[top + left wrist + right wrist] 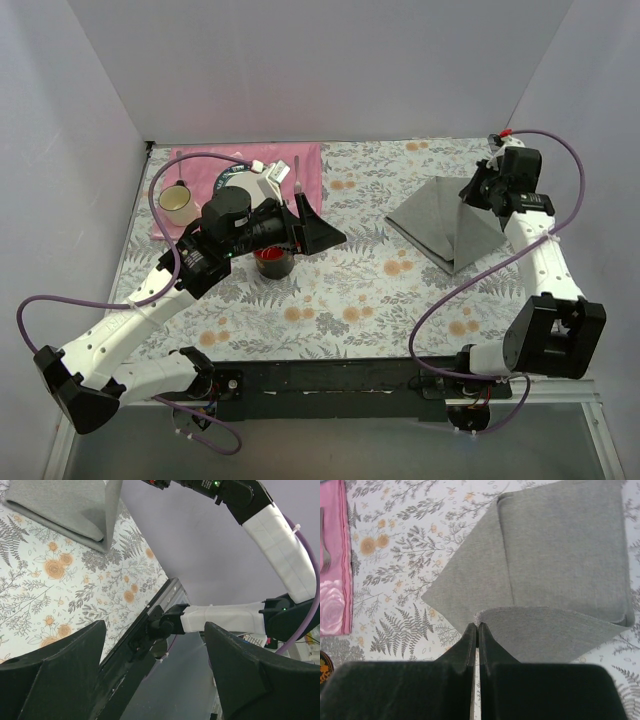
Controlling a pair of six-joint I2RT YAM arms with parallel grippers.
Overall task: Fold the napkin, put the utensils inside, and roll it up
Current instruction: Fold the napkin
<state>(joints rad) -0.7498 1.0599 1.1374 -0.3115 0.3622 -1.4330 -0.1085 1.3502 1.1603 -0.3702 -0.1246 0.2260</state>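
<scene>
The grey napkin [440, 228] lies on the floral tablecloth at the right, partly folded, with one corner raised. My right gripper [477, 192] is shut on that raised corner; in the right wrist view the closed tips [478, 626] pinch the cloth edge above the rest of the napkin [560, 550]. A slim utensil [298, 173] lies on the pink placemat [310, 165] at the back left; its silver head [324, 547] shows at the edge of the right wrist view. My left gripper [318, 228] is open and empty mid-table, held above the cloth; it also shows in the left wrist view [155, 675].
A cream mug [178, 205] and a plate [234, 181] stand on the placemat. A dark red-topped pot [272, 263] sits under my left wrist. Walls close the table at the back and both sides.
</scene>
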